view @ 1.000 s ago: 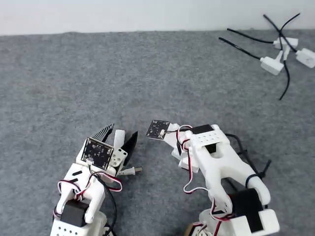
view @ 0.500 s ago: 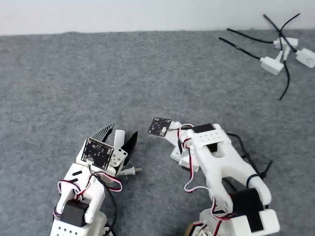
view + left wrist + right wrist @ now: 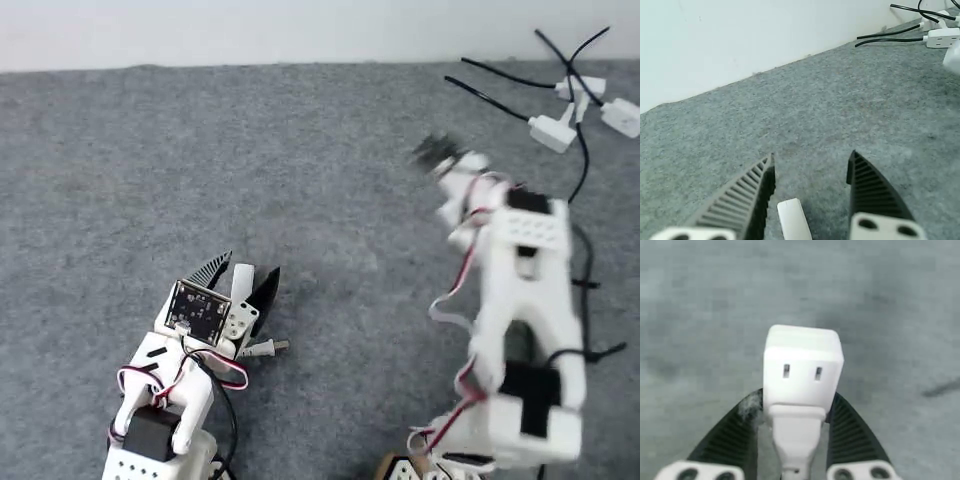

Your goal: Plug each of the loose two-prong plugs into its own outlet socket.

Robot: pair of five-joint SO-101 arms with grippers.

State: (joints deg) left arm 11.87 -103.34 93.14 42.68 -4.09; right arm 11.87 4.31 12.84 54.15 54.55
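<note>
In the right wrist view my right gripper (image 3: 796,402) is shut on a white outlet socket (image 3: 802,360) whose two slots face the camera. The high view shows this gripper (image 3: 442,156) blurred above the carpet at the right, short of the white plugs and sockets on black cords (image 3: 552,131) at the far right. My left gripper (image 3: 240,280) stands open at the lower left. A white piece (image 3: 792,225) lies between its black fingers (image 3: 867,192) without touching them. A loose white two-prong plug (image 3: 264,347) lies on the carpet beside the left arm.
Grey carpet (image 3: 300,160) covers the table up to a pale wall at the back. Black cords (image 3: 580,150) trail across the far right corner. Wide bare carpet lies in the middle and at the left.
The right arm has swung from the middle of the table up and to the right, towards the corded pieces, carrying the socket. The left arm has kept still.
</note>
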